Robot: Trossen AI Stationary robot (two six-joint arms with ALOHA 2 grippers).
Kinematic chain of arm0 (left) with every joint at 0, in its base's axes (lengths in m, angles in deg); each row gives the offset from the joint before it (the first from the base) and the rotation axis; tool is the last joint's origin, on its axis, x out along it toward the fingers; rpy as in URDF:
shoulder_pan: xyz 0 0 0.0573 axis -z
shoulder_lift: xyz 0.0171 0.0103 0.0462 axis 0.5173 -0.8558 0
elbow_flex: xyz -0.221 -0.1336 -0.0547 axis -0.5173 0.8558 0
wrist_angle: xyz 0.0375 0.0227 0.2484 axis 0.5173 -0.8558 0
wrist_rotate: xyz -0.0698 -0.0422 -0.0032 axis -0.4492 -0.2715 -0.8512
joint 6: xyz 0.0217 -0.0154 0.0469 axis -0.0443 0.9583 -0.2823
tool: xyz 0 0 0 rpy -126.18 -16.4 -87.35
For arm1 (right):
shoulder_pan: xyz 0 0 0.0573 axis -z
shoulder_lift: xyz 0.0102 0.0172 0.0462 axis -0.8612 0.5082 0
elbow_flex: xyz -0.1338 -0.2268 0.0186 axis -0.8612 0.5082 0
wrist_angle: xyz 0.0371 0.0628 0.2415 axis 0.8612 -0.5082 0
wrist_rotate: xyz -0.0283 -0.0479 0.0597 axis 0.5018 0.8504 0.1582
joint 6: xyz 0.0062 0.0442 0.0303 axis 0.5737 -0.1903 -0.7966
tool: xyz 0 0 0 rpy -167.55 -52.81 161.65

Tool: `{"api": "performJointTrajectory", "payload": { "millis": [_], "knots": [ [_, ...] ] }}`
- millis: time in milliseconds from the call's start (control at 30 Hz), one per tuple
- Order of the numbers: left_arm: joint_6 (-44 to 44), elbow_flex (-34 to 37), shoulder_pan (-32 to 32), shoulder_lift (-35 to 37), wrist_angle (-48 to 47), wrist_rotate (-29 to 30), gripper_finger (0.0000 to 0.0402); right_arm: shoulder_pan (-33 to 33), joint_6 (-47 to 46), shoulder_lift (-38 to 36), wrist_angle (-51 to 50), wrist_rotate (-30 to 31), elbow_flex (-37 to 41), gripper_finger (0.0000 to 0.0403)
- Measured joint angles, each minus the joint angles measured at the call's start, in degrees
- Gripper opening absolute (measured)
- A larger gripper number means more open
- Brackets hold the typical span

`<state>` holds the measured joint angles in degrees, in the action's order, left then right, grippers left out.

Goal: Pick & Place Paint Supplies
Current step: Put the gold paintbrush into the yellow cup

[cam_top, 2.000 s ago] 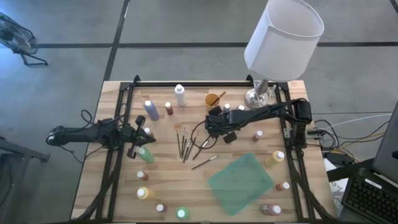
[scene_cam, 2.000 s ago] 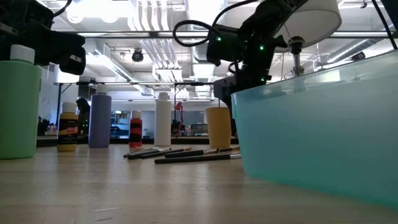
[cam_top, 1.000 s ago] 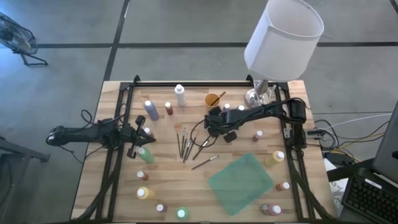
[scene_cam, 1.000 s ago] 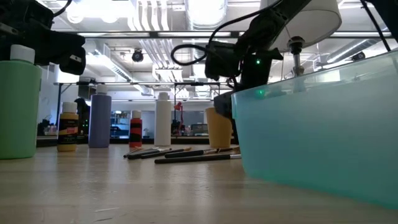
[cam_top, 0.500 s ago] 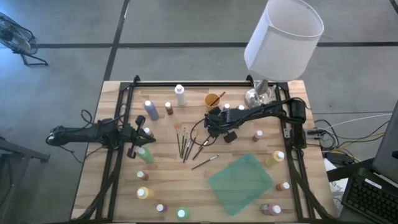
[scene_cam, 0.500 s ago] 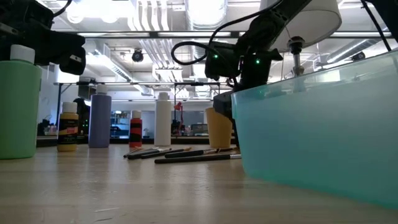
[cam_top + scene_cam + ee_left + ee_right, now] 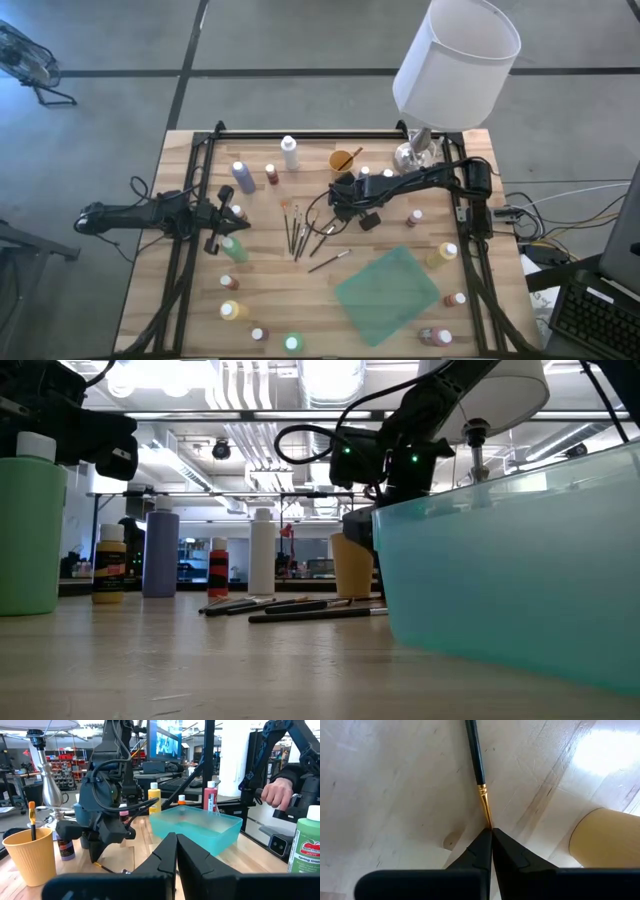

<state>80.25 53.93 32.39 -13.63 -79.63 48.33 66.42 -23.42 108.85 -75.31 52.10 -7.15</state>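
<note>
right gripper (image 7: 491,836) low over the table (image 7: 380,150) near its middle, just in front of the tan cup (image 7: 607,837). fingers pinched fully together on the gold-ferruled end of a brush (image 7: 476,762); the dark handle runs away from the tips, lying along the wood. more brushes (image 7: 296,228) lie loose just to its left.

left gripper (image 7: 176,851) at the left edge beside the green bottle (image 7: 234,248), jaws together, nothing in them.

teal bin (image 7: 387,281) front right of centre. bottles scattered along the back, left and right sides. lamp (image 7: 455,62) at the back right corner.
</note>
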Motion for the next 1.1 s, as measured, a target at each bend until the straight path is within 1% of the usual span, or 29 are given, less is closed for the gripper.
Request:
{"api": "performJointTrajectory", "payload": {
  "millis": [200,333,467,633,800,933,1100],
  "knots": [
    [0.02,0.00,0.01,0.00,0.00,-0.02,0.0014,-0.60,-0.91,-2.94,-1.69,-0.49,0.09,0.0008],
    [0.02,0.00,0.01,0.00,0.00,-0.02,0.0014,-1.94,-1.36,-6.99,-2.37,0.07,-0.34,0.0008],
    [0.00,0.00,0.02,0.00,0.00,-0.02,0.0014,-3.57,-1.20,-10.90,-4.09,1.56,-2.82,0.0008],
    [0.01,0.00,0.02,0.00,0.00,-0.01,0.0014,-5.40,3.31,-14.85,-7.68,10.21,-7.98,0.0008],
    [0.00,0.00,0.02,0.00,0.00,-0.02,0.0014,-6.01,10.83,-17.14,-9.62,19.71,-13.84,0.0008],
    [0.02,0.00,0.02,0.00,0.00,-0.02,0.0014,-5.51,19.90,-17.27,-9.42,26.59,-18.60,0.0008],
    [0.02,0.00,0.02,0.00,0.00,0.00,0.0014,-4.46,34.99,-15.71,-8.57,35.66,-23.26,0.0008]
  ]
}}
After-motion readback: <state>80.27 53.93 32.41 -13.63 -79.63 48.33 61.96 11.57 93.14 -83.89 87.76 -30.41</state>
